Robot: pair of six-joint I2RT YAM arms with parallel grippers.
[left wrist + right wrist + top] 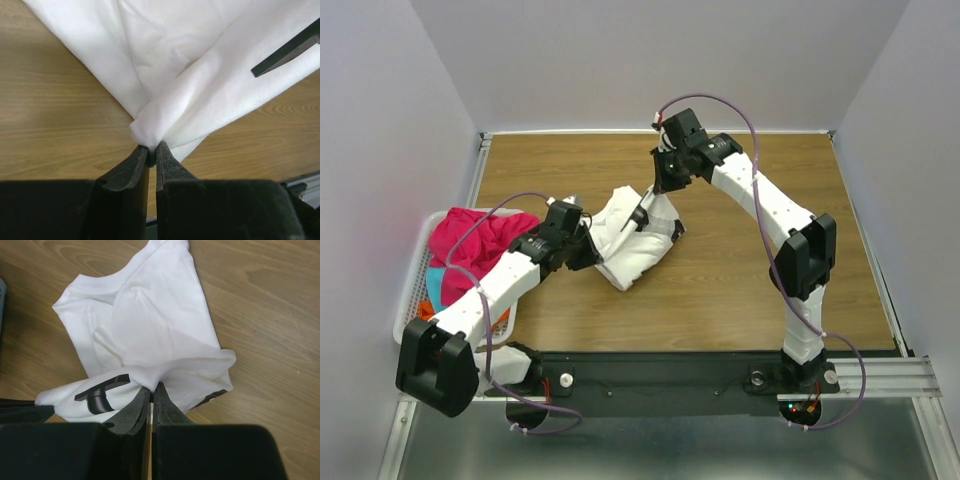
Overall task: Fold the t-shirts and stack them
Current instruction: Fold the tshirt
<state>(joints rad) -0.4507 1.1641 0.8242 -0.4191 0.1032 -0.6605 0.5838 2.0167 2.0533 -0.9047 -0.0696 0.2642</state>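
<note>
- Two claws grip the white t-shirt [620, 255]: the left gripper [152, 148] nips a bunched corner, the right gripper [152, 387] a fold.
- It lies on the table [750, 290], slightly nearer its left edge.

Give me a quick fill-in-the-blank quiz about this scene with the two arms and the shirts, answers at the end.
1. The t-shirt pinched by the left hand and the right hand is coloured ____.
2. The magenta shirt lies in a white lattice ____.
3. That container sits at the ____ edge of the wooden table.
Missing words: white; basket; left.
</note>
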